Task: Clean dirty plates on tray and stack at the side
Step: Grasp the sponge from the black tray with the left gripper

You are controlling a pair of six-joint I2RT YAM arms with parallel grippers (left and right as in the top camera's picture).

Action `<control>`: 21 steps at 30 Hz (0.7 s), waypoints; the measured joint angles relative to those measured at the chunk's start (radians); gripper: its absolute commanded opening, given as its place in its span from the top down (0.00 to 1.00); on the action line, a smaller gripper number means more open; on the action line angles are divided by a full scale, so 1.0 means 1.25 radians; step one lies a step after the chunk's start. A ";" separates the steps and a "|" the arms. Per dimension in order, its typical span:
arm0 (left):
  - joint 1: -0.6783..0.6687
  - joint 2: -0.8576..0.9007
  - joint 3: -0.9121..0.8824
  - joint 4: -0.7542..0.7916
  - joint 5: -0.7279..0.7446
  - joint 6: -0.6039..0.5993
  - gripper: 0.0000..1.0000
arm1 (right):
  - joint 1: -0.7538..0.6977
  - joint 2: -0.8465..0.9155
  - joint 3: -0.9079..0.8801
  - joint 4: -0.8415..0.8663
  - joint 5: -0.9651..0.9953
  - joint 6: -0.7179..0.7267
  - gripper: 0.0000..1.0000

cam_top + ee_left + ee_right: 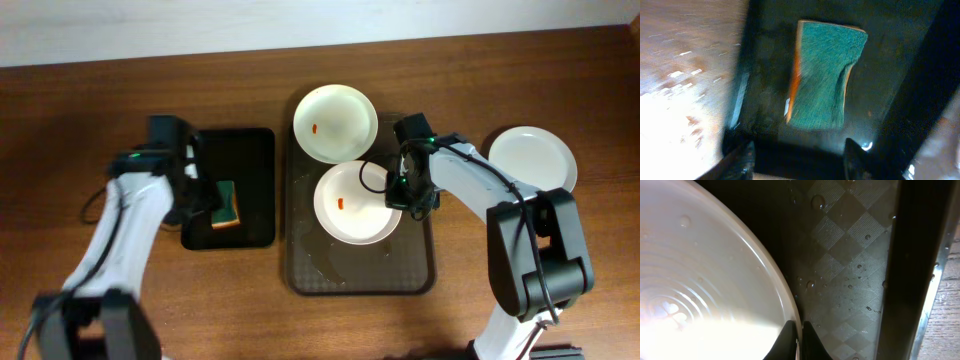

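Two white plates lie on the dark brown tray point(310, 270): one point(334, 120) at its far end with a small orange smear, one point(350, 205) in the middle with an orange smear. A third plate point(532, 160) lies on the table at the right. My right gripper point(400, 192) is shut on the right rim of the middle plate; the wrist view shows the fingers point(799, 339) pinching the plate's rim point(715, 280) over the wet tray floor point(850, 280). My left gripper point(200, 200) is open above and to the left of a green and orange sponge point(228, 203) point(822, 75), fingers point(797, 162) apart.
The sponge lies in a smaller black tray point(245, 150) left of the brown tray. Water drops sit on the brown tray's floor. The table's far edge meets a pale wall.
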 measured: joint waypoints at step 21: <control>-0.062 0.195 0.060 -0.012 -0.053 0.014 0.44 | 0.000 0.000 0.000 0.000 0.002 0.000 0.96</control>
